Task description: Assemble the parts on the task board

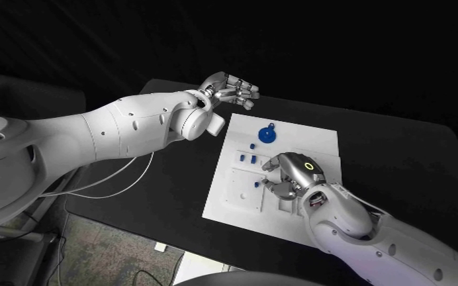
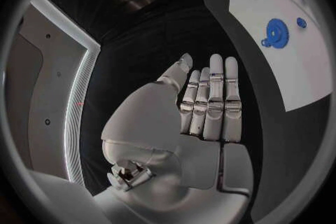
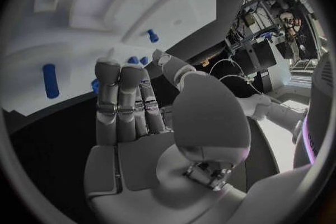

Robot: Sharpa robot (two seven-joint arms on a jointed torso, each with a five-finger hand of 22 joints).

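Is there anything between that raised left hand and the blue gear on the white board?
Nothing visible. The left hand hovers off the board's far-left corner, holding nothing, with bare black table and white board between it and the gear.

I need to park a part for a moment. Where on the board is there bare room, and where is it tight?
The board's far right corner, right of the blue gear, is bare, as is its near left corner. It is crowded mid-board, where the right hand sits over the small blue parts. The left hand hovers off the board, open.
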